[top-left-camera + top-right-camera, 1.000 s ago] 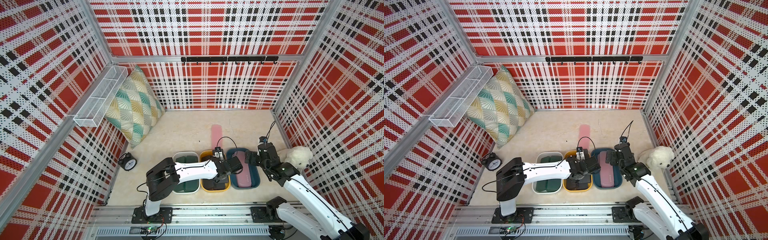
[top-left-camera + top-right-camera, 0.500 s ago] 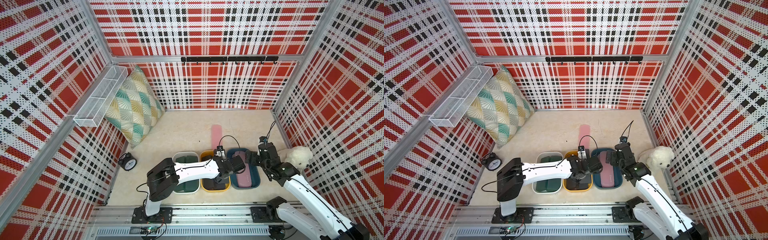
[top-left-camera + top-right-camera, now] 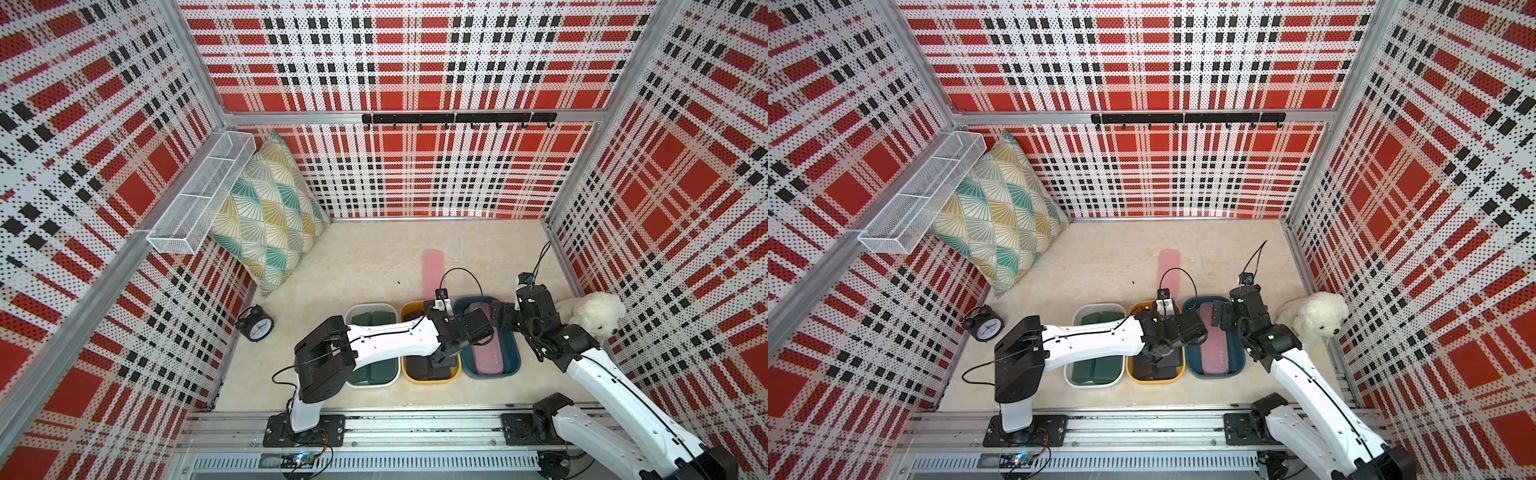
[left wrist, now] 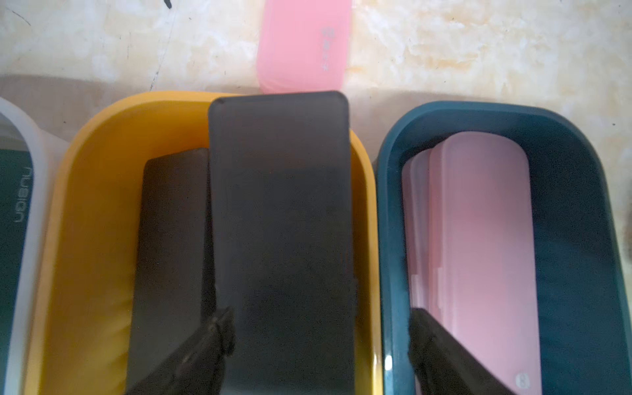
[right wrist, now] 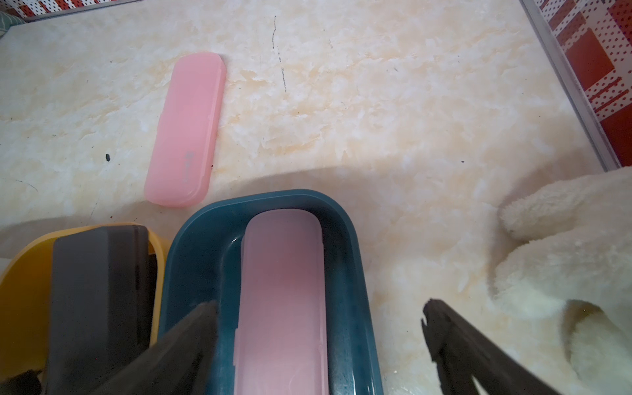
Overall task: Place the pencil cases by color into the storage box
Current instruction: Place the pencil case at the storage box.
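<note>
My left gripper (image 4: 319, 325) hangs open over the yellow tub (image 4: 85, 178). Its jaws stand wider than the top black case (image 4: 280, 222) lying between them, and they grip nothing. My right gripper (image 5: 318, 307) is spread open and empty above the blue tub (image 5: 191, 246), with 1 stowed pink case (image 5: 284, 290) beneath it. Beyond both grippers, 1 loose pink case (image 5: 186, 130) lies flat on the table (image 5: 376, 119).

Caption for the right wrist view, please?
Open right pincer over blue tub with a stowed pink case; a loose pink case lies on the table.
</note>
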Robot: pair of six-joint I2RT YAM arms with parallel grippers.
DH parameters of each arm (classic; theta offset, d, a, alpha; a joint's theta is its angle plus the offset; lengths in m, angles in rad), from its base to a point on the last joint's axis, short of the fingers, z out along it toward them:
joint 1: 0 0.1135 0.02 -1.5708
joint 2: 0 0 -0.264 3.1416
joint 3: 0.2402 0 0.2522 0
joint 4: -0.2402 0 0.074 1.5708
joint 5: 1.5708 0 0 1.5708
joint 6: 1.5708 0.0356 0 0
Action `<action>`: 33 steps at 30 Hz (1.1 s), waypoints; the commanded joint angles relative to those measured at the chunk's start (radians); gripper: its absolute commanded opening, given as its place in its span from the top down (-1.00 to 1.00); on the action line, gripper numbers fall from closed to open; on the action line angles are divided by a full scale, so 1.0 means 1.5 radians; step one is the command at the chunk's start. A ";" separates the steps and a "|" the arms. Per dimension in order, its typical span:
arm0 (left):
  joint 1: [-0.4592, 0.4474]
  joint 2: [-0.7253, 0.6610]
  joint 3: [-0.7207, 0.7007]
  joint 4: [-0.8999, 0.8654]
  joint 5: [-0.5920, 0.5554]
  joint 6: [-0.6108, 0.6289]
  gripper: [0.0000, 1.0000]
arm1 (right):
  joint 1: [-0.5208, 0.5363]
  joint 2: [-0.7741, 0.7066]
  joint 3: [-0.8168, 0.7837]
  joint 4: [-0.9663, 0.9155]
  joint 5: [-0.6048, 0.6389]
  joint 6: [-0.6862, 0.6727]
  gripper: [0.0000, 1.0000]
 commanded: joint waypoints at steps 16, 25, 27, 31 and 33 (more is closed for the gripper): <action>0.070 -0.005 0.124 -0.032 -0.097 0.111 0.69 | -0.009 0.001 -0.009 0.013 -0.002 -0.004 -0.98; 0.146 0.052 0.154 0.012 -0.078 0.200 1.00 | -0.010 0.000 -0.007 0.005 0.011 -0.002 -0.98; 0.156 0.063 0.153 0.031 -0.071 0.216 1.00 | -0.009 -0.002 -0.007 0.004 0.011 -0.002 -0.99; 0.164 0.085 0.156 0.060 -0.055 0.236 1.00 | -0.010 0.001 -0.007 0.002 0.013 0.000 -0.99; 0.163 0.092 0.159 0.067 -0.051 0.239 1.00 | -0.011 0.002 -0.007 0.002 0.013 -0.001 -0.99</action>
